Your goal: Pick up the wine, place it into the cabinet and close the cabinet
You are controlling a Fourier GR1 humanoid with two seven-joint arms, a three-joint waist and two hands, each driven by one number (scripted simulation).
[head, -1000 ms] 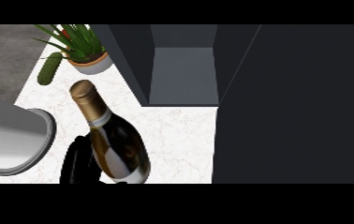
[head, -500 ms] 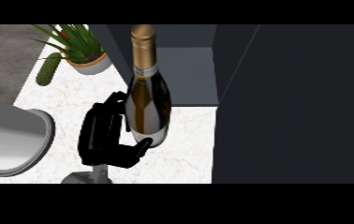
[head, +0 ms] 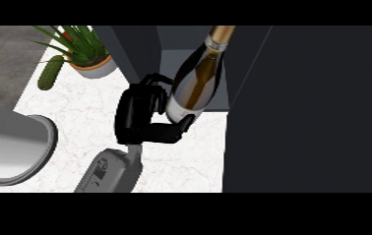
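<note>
White marbled counter [head: 80,111] fills the lower left of the head view; a grey strip borders its far left edge. Dark cabinet [head: 145,47] panels stand at the counter's far edge, framing an open compartment with a grey interior and a lighter grey floor. A large dark panel, seemingly the cabinet door [head: 298,111], covers the right side of the view, edge toward the opening.

Contents: the compartment's visible floor carries nothing resting on it. The wine [head: 193,81] is held in front of the opening, clear of the counter, tilted with its gold-foiled neck toward the far right and its base toward the near left. Whether the neck is past the cabinet's front cannot be determined.

One hand [head: 141,116] is visible, on a grey forearm rising from the lower edge; which hand it is cannot be determined. Its fingers and thumb are curled round the lower body of the wine.

At the counter's far left corner stands a potted plant [head: 83,57], with a green cucumber-like item [head: 51,73] just beside it. A grey sink rim [head: 33,155] shows at the left edge.
</note>
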